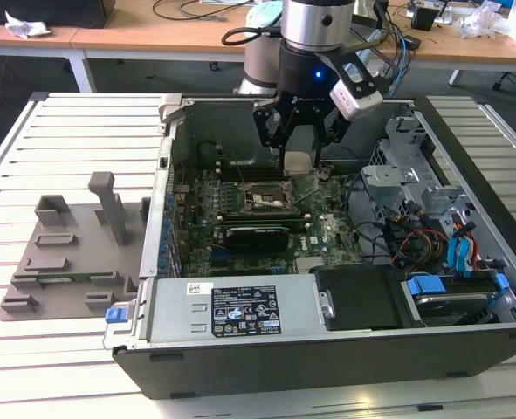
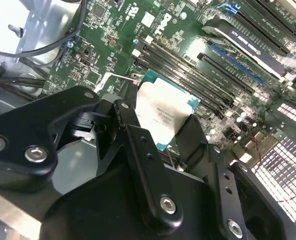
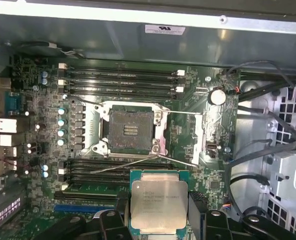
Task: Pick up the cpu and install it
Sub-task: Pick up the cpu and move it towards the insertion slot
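Note:
The cpu (image 1: 298, 161), a flat square chip with a silvery top and a thin green edge, hangs inside the open computer case with my gripper (image 1: 298, 150) shut on its sides. It is in the air a little behind and to the exterior view's right of the dark motherboard socket (image 1: 262, 197). In the first wrist view the cpu (image 3: 158, 202) sits between the black fingers (image 3: 197, 210), apart from the open socket (image 3: 131, 131), whose metal frame is bare. The second wrist view has the cpu (image 2: 163, 114) clamped over the green board.
A thin wire lever (image 3: 137, 162) slants across the board between socket and chip. Memory slots (image 3: 122, 80) run beyond the socket. A drive cage with cables (image 1: 423, 201) fills the case's right side in the exterior view. A grey plastic tray (image 1: 74, 253) lies on the slatted table outside the case.

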Tool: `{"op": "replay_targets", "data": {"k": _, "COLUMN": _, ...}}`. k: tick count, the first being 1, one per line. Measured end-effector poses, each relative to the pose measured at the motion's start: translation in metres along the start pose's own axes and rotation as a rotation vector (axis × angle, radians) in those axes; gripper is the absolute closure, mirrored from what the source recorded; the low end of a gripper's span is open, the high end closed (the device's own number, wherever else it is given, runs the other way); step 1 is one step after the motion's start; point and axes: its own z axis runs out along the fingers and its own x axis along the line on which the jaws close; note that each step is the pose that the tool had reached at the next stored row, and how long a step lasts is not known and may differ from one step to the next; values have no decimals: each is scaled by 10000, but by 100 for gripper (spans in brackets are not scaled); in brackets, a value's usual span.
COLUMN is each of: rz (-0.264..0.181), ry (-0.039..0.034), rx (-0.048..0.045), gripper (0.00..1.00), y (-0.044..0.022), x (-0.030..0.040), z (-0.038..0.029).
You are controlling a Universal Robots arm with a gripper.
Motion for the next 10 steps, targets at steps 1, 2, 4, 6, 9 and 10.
{"op": "replay_targets", "data": {"k": 1, "rz": 0, "ry": 0, "rx": -1, "gripper": 45, "y": 1, "x": 0, "z": 14}}
{"op": "replay_targets", "data": {"k": 2, "rz": 0, "ry": 0, "rx": 1, "gripper": 45, "y": 3, "x": 1, "z": 33}}
{"op": "replay_targets", "data": {"k": 4, "rz": 0, "ry": -1, "rx": -1, "gripper": 45, "y": 11, "x": 2, "z": 111}}
{"op": "replay_targets", "data": {"k": 6, "rz": 0, "ry": 0, "rx": -1, "gripper": 45, "y": 15, "x": 3, "z": 159}}
{"op": "replay_targets", "data": {"k": 9, "rz": 0, "ry": 0, "rx": 0, "gripper": 45, "y": 16, "x": 3, "z": 165}}
{"op": "replay_targets", "data": {"k": 10, "rz": 0, "ry": 0, "rx": 0, "gripper": 45, "y": 16, "x": 3, "z": 165}}
